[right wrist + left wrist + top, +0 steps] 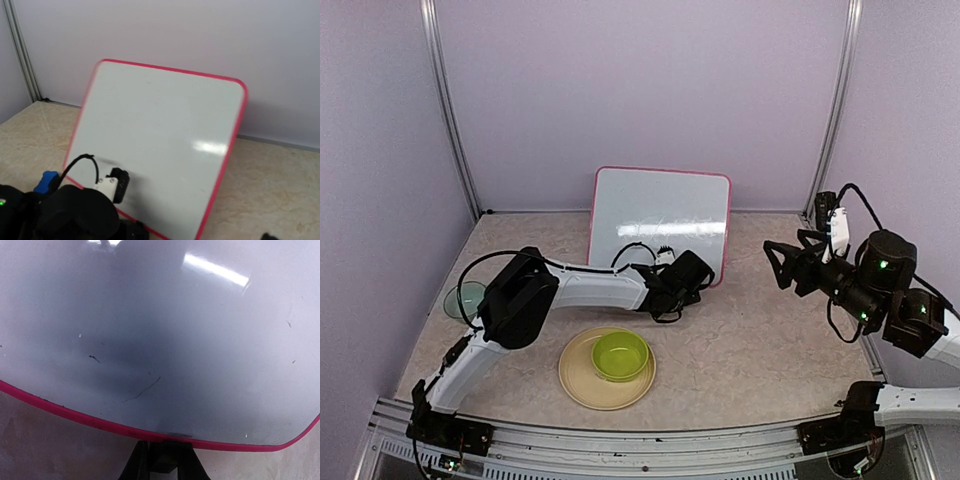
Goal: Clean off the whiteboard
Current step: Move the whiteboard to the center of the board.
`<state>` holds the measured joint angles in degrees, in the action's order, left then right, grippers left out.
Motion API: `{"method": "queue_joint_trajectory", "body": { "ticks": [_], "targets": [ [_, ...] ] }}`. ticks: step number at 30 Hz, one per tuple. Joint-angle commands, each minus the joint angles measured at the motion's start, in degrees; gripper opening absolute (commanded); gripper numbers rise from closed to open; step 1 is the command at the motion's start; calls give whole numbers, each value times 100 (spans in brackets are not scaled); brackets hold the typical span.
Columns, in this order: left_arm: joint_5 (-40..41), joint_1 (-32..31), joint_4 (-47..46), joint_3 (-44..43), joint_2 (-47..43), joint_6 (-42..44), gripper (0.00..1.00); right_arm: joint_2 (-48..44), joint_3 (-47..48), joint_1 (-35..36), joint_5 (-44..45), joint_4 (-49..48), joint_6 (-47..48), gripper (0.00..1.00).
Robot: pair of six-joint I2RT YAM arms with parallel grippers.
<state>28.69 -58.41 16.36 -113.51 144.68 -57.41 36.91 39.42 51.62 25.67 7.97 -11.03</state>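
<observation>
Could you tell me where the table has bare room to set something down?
Bare table lies between the plate and the right arm, and left of the whiteboard. Crowded: the left arm crosses between whiteboard and plate with its green bowl.

The rectangular whiteboard [660, 215] has a glossy white face with a few thin dark streaks and a pink-red frame. In front of it, a round tan plate [575, 385] carries a lime-green bowl [620, 356]. Left of it lies a translucent teal-green disc [465, 298]. The tabletop [770, 340] under it is marbled beige.
</observation>
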Motion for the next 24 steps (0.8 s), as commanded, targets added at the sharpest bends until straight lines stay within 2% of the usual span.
{"method": "queue_joint_trajectory", "body": {
  "ticks": [1,5,8,11,16,19,23,24],
  "targets": [
    [148,34,287,-136,248,-1188,0,-96,-88,-47,65,99,-142,84],
    [-21,26,387,-642,532,-1142,0,-105,-101,-47,77,97,-188,84],
    [-131,20,363,-688,620,-1085,0,-128,-66,-48,67,156,-215,84],
    [-228,30,192,-474,559,-972,11,-172,-81,-52,130,184,-199,84],
    [-250,23,-264,143,205,-871,36,-101,-120,-51,154,120,-179,84],
    [-158,-1,-385,364,-72,-751,59,24,-89,-56,145,108,-159,84],
    [93,-106,-612,772,-560,-400,97,112,-53,-56,195,128,-150,85],
    [178,-149,-730,909,-727,-298,98,119,-57,-56,220,131,-146,85]
  ]
}}
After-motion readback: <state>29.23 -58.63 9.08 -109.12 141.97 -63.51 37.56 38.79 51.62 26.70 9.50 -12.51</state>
